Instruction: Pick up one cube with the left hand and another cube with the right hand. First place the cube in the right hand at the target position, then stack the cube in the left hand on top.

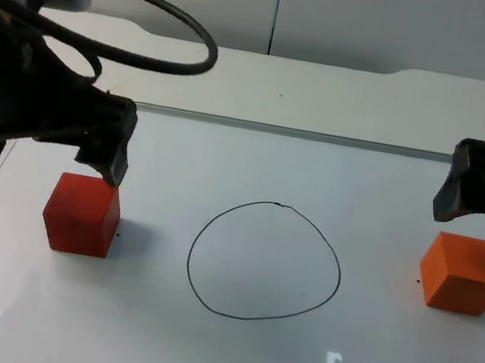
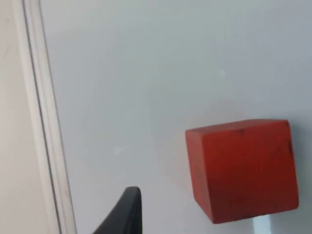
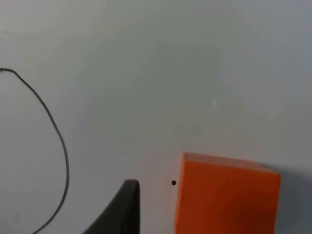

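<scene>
On the white table top (image 1: 226,360) a thin black circle (image 1: 265,261) is drawn at the middle, and a pale strip (image 1: 294,133) runs across the surface behind it, with the grey partition wall (image 1: 338,19) beyond. Well apart on either side sit the cubes — the red cube (image 1: 81,214) at the left, the orange cube (image 1: 463,273) at the right, both resting on the table outside the circle. Just above the red cube's far edge hangs the left gripper (image 1: 102,151); the right gripper (image 1: 465,187) hovers just behind the orange cube — whether either pincer is open or closed cannot be told.
</scene>
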